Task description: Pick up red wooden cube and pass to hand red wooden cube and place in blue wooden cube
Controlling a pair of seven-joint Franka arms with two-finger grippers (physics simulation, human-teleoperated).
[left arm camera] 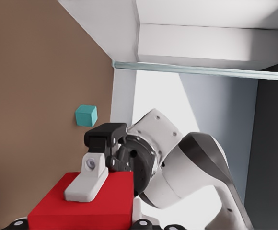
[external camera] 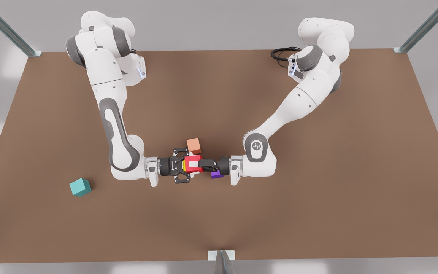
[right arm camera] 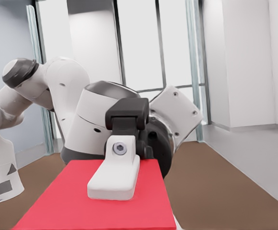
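Claw of the right arm, which comes from the front view's left, is closed on the red wooden cube. One of its white fingers lies flat against a face of the cube, as the left wrist view shows. The left claw reaches in from the front view's right and is also closed on the same cube; its white finger presses on the top face.

So the red wooden cube is held between both claws at once, near the middle of the brown table. Both arms are stretched low and level toward each other.

A salmon-orange cube stands on the table just behind the red one. A purple cube is partly hidden under the left claw. The blue wooden cube sits alone on the table, well apart, toward the front view's left. It is seen also beyond the right claw in the left wrist view.
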